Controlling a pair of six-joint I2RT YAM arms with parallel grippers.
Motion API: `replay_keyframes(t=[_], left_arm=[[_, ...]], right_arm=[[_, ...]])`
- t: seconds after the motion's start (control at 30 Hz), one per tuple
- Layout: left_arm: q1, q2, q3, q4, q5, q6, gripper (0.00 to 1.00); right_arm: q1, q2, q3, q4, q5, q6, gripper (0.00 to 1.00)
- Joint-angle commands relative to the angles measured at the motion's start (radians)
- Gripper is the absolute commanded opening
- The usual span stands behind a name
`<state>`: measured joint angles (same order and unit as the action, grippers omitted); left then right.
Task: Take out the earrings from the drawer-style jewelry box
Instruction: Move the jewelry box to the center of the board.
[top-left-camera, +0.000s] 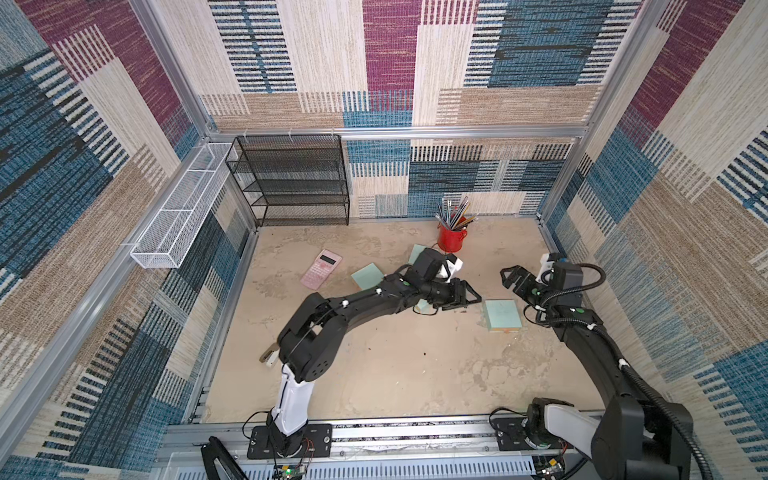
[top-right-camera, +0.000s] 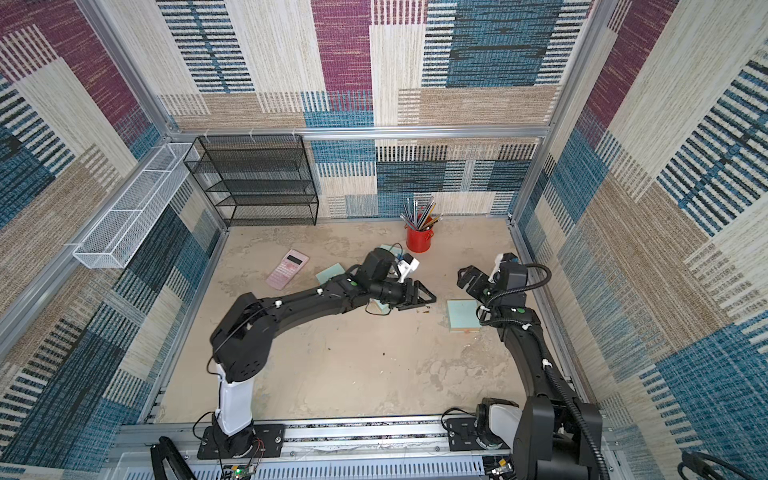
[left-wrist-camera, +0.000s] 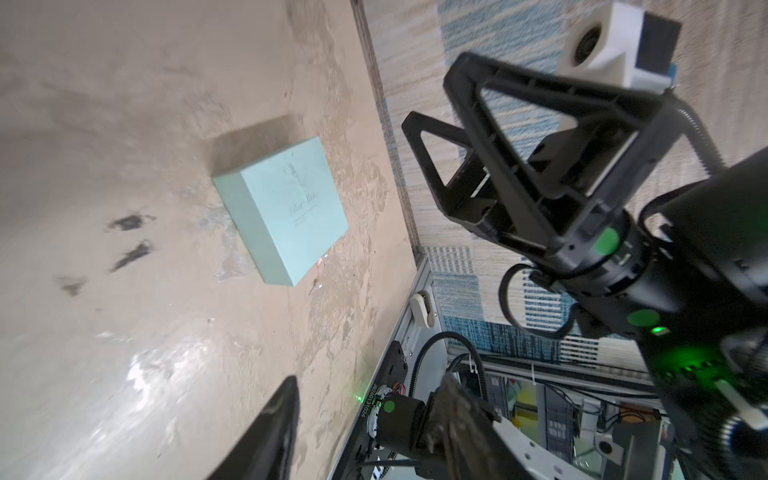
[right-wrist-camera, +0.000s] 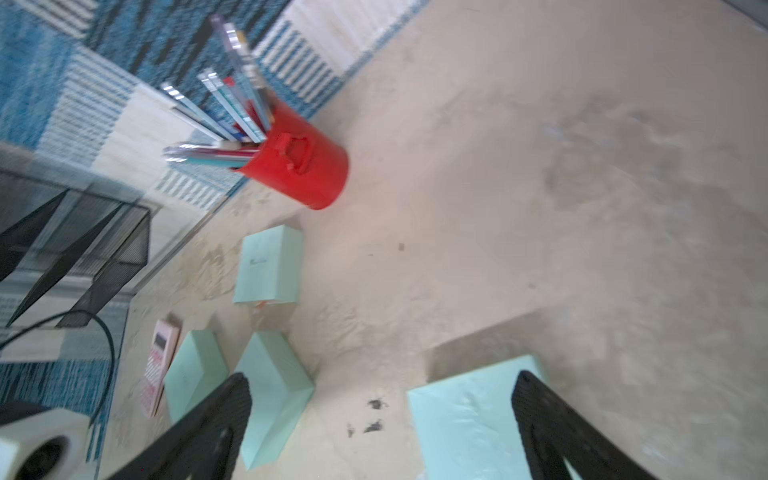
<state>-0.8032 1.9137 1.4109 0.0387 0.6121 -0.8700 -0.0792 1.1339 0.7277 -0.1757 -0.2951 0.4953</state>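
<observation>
Your right end effector (top-left-camera: 508, 279) hangs wide, likely to straddle the mint box (top-left-camera: 502, 316) below it. Your left end effector (top-left-camera: 471, 302) is half-spread, empty.

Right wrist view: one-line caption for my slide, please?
Open right gripper by a mint box; three more boxes, a calculator and a red pencil cup beyond.

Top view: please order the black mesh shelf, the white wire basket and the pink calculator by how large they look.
1. black mesh shelf
2. white wire basket
3. pink calculator, clearly the smallest
</observation>
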Motion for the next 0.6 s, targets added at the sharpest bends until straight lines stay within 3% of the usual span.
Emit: replay_keyframes(t=[0.0,0.1,0.17,0.4,0.57], left_arm=[[0.068,-0.125,-0.111,-0.024,-0.078,0.06,0.57],[0.175,-0.171,-0.179,-0.044,-0.069,0.073,0.57],[0.227,-0.147,-0.151,-0.093,-0.047,0.105,0.57],[0.303,0.105,0.114,-0.283,-0.086,0.274,0.57],[0.317,0.271,0.31,-0.433,-0.11,0.375,0.58]], right_arm=[[0.099,0.023,0.024,-0.012,-0.039,-0.005,0.96],[0.225,0.048,-0.009,0.044,-0.044,0.045,0.95],[0.276,0.091,-0.046,0.112,-0.078,0.097,0.94],[0.394,0.323,-0.067,0.362,-0.183,0.239,0.96],[0.438,0.434,-0.036,0.431,-0.185,0.286,0.96]])
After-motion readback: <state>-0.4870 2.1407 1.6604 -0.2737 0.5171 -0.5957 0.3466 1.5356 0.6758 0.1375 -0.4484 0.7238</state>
